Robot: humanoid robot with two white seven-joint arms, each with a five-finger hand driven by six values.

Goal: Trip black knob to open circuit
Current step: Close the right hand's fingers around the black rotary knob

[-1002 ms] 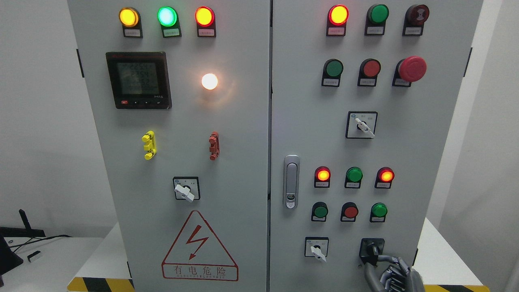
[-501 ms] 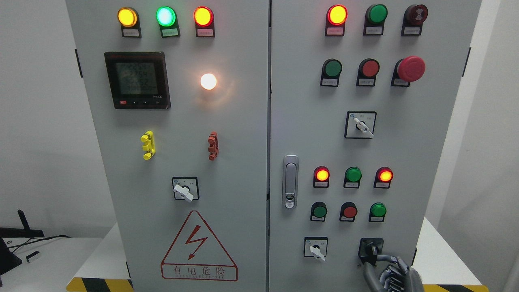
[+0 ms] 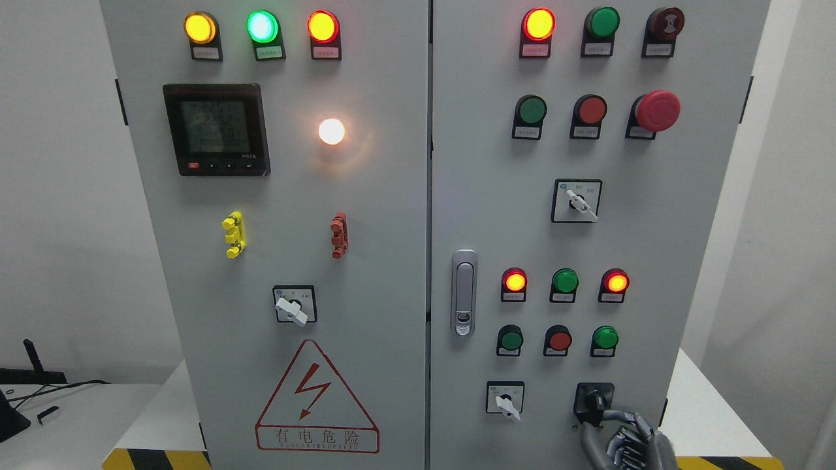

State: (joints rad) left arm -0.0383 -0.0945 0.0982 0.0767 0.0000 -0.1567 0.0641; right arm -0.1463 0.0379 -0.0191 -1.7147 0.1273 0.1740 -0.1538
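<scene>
head view: my right robot hand (image 3: 626, 438) comes up from the lower right of the frame, and its fingers (image 3: 610, 416) reach up-left onto the black knob (image 3: 593, 399), which sits on its black square plate at the bottom right of the right-hand cabinet door (image 3: 653, 261). the fingers are curled and their tips touch the knob's lower right side; i judge this a grip on the knob, though the fingers hide most of the contact, so i can't be sure how firmly it is pinched. the knob lies just above and slightly left of my palm, so the hand meets it from below. the knob's handle seems to point roughly up and down, tilted a little, but it is dark against a dark plate and hard to read. my left robot hand is nowhere in the frame, so the right one is the only hand near it. to the knob's left, well clear of my fingers, is a small white-handled switch (image 3: 505, 402). the red lamps (image 3: 514, 281) above are lit, so i judge the circuit not yet opened; the coming move is a wrist twist about the knob's centre.
</scene>
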